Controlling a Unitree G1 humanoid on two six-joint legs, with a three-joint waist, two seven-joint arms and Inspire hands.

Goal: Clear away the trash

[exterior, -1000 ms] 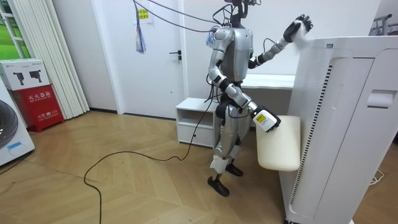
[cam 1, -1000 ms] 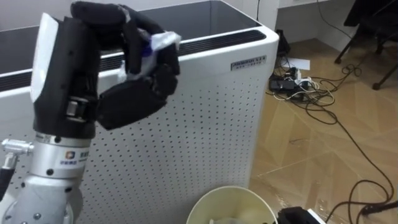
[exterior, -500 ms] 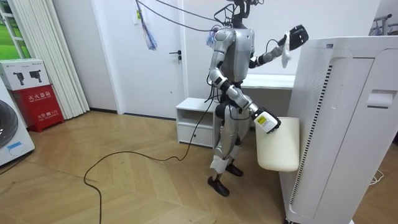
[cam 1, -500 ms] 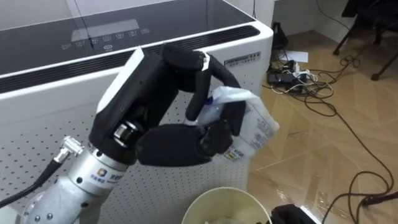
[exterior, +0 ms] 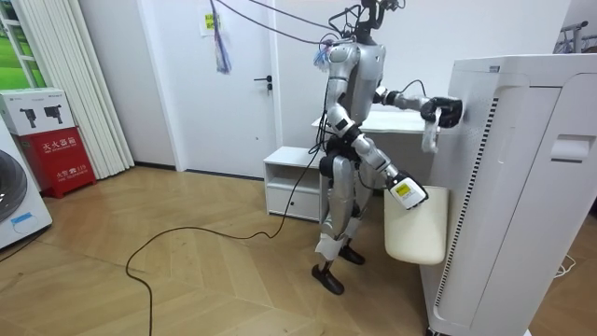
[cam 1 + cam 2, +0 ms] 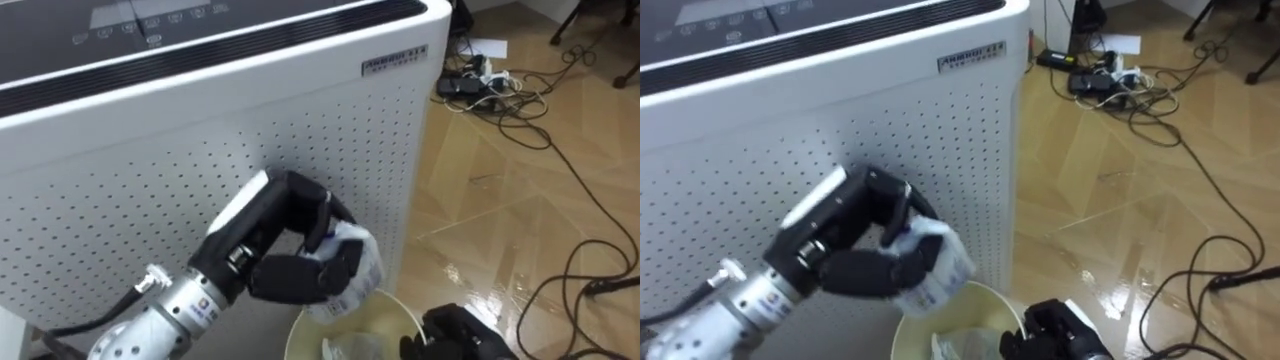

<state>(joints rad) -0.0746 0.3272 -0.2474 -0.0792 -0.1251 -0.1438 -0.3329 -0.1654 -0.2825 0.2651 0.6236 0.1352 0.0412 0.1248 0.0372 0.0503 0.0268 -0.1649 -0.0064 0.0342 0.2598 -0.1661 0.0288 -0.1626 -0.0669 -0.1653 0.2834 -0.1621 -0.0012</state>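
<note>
1. Beside the tall white perforated appliance [image 6: 150, 170] the robot stands upright on the wooden floor [image 6: 520, 200], its body turned toward the appliance's side panel.
2. Its left arm reaches forward at chest height, and the left robot hand [image 6: 300, 265] is curled tight round a crumpled white plastic wrapper [image 6: 355, 270], the garbage.
3. The wrapper bulges out between thumb and fingers and hangs just above the rim of a cream bin [image 5: 417, 229], close against the appliance's dotted wall.
4. From the room camera, the wrapper dangles below the dark hand, right at the appliance's front edge.
5. The bin hangs clear of the floor at the robot's hip height, and pale scraps [image 6: 350, 348] lie inside it.
6. The right robot hand [image 6: 455, 335] sits low at the bin's rim, on the side away from the appliance; I cannot tell how it grips.
7. A tangle of dark cables [image 6: 500, 80] lies on the floor past the appliance's far corner.
8. Behind the robot stand a low white shelf unit [image 5: 289, 182] and a white door [image 5: 233, 84].
</note>
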